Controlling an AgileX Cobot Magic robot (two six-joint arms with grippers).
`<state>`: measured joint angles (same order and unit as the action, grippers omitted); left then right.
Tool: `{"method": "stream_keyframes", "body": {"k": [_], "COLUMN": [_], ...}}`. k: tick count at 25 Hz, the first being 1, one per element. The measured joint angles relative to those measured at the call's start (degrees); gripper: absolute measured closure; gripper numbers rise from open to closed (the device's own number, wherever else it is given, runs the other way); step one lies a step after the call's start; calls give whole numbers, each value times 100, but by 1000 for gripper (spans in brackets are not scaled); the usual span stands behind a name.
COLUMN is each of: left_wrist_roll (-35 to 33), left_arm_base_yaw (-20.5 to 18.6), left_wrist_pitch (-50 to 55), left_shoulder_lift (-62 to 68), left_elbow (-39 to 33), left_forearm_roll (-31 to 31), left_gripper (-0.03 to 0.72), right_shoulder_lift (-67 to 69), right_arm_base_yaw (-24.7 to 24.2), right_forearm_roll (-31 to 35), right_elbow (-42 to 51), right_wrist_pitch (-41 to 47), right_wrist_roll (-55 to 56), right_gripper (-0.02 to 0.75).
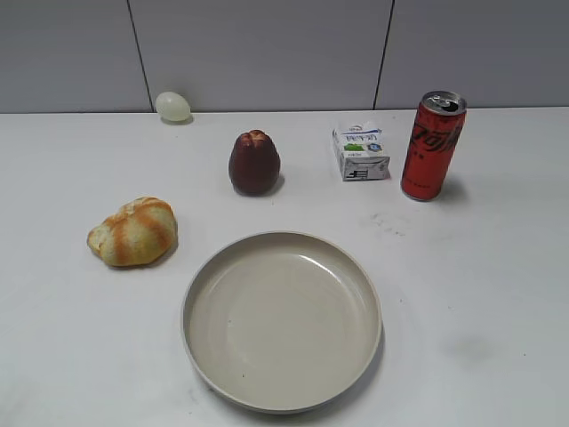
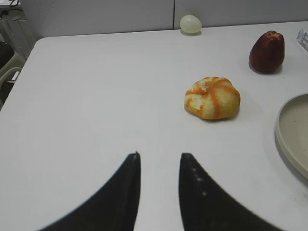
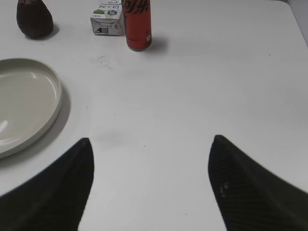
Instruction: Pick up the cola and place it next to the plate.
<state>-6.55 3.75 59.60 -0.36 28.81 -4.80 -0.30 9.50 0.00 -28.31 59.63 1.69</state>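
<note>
Back by the desk's point(image 1: 498, 294) far edge, right side, the cola point(image 1: 433, 146) stands upright beside a small carton point(image 1: 361, 151), well away from the plate point(image 1: 197, 283). Right end effector point(image 3: 151, 144) is spread wide open with the can straight ahead and slightly left, so it's the closer one. Left end effector point(image 2: 159, 156) is only slightly parted, holding nothing.

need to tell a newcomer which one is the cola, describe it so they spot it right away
Start at the large round beige plate near the front of the white table; look past its far right rim to the back row. There the tall slim red metal can stands upright just right of a small white carton, the tallest item, with black lettering and a silver top.
</note>
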Motion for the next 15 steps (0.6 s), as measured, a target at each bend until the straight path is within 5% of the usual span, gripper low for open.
{"method": "stream_keyframes", "body": {"k": [6,15], "left_wrist_roll": [0,0], "left_arm_base_yaw": [0,0], "left_wrist_pitch": [0,0], "left_shoulder_lift": [0,0], "left_elbow": [0,0], "left_forearm_roll": [0,0], "left_gripper": [470,470], "right_shoulder_lift": [519,3023], "right_arm_base_yaw": [0,0], "right_forearm_roll": [0,0], "right_elbow": [-234,-1104], "right_wrist_pitch": [-912,-1677], "right_wrist_roll": [153,418], "right_gripper": [127,99]}}
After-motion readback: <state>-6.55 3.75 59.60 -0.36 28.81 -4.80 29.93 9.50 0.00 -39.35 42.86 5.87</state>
